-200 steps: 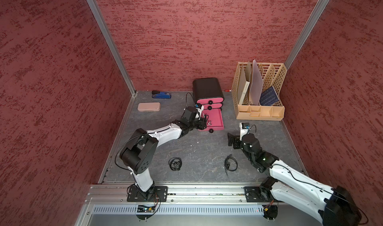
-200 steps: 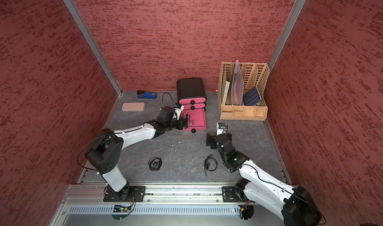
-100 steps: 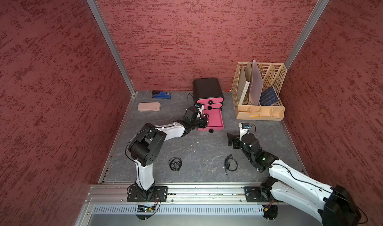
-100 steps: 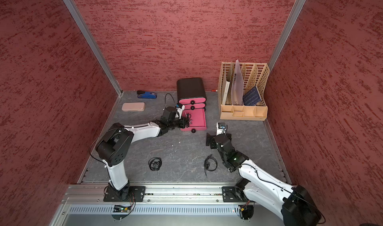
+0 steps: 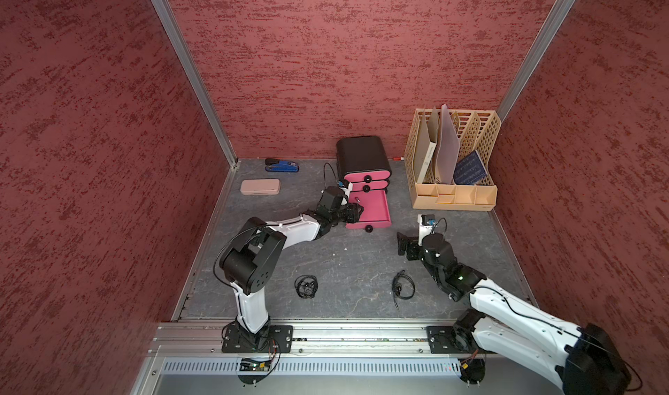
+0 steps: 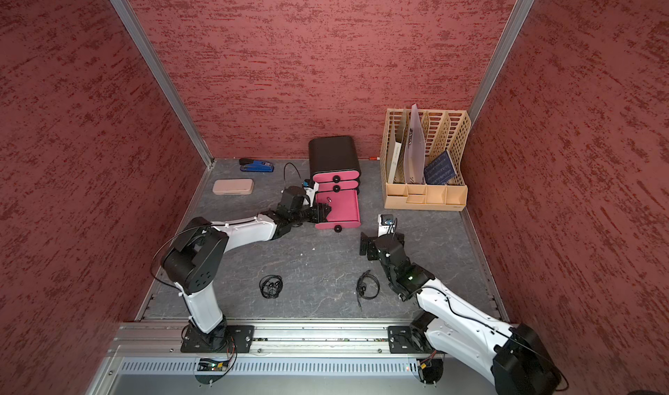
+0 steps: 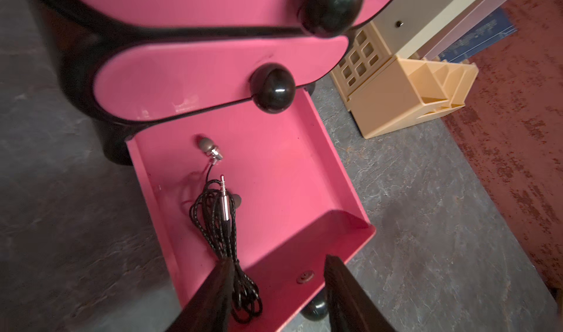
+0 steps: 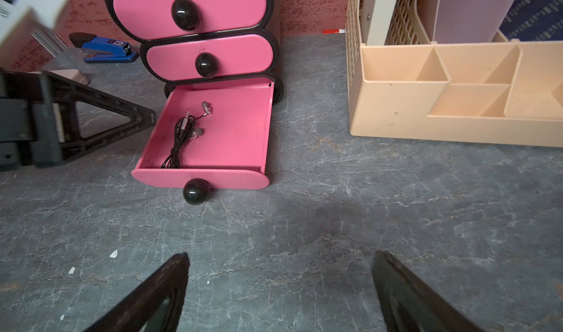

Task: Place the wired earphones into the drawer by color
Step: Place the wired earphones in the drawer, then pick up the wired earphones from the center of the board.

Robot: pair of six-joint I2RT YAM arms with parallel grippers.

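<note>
Seemingly letting go of black earphones point(image 7: 213, 211) lying in bottom drawer point(image 7: 338, 166), with left gripper point(image 7: 277, 260) fingers point(image 7: 213, 294) apart and cable by one finger; next, backing out without snagging it, then fetching a bundle point(image 5: 306, 286) off the table point(image 5: 354, 262), maybe with wide-open right gripper point(image 8: 280, 254).

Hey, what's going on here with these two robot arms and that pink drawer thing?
The job is sorting wired earphones into drawers by color. The left hand is open over the pulled-out bottom drawer, where a black earphone bundle lies. The right hand hovers open and empty above the table. Two other black bundles lie on the table near the arms' bases.
</note>
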